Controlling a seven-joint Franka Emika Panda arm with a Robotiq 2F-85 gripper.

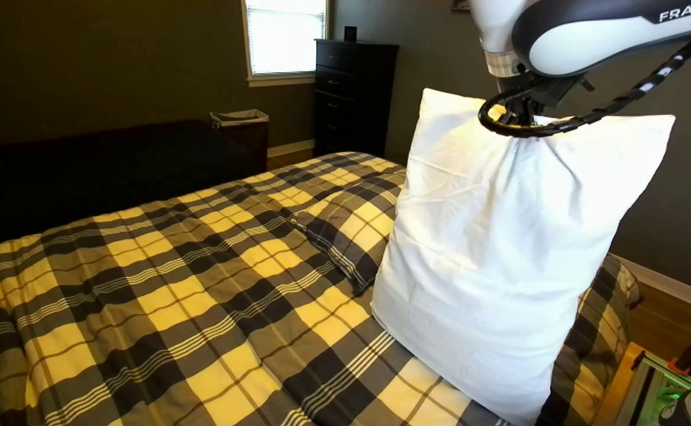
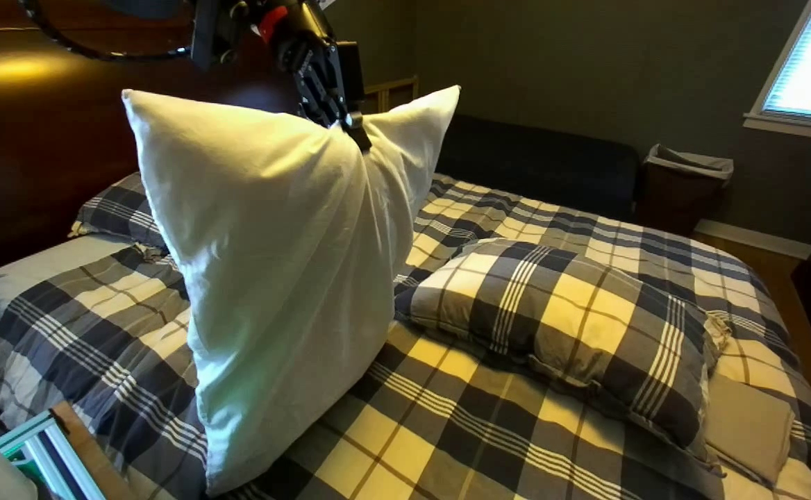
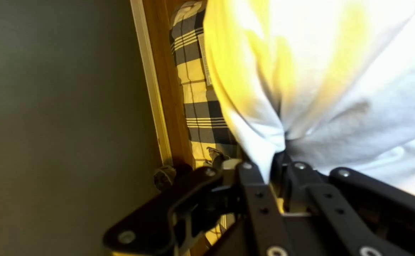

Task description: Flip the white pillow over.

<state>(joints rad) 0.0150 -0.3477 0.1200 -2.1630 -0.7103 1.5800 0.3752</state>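
Observation:
The white pillow stands nearly upright over the checked bedspread, its top edge raised. It also shows upright in an exterior view. My gripper is shut on the middle of its top edge, and the fabric bunches and creases there. Both upper corners stick up on either side of the grip. In the wrist view the white pillow fills the upper right, its cloth pinched between the fingers. The lower edge is at the bedspread; I cannot tell whether it touches or hangs just above.
A plaid pillow lies on the bed beside the white one, with a folded beige cloth near it. Another plaid pillow lies by the wooden headboard. The robot's stand is at the bed's edge.

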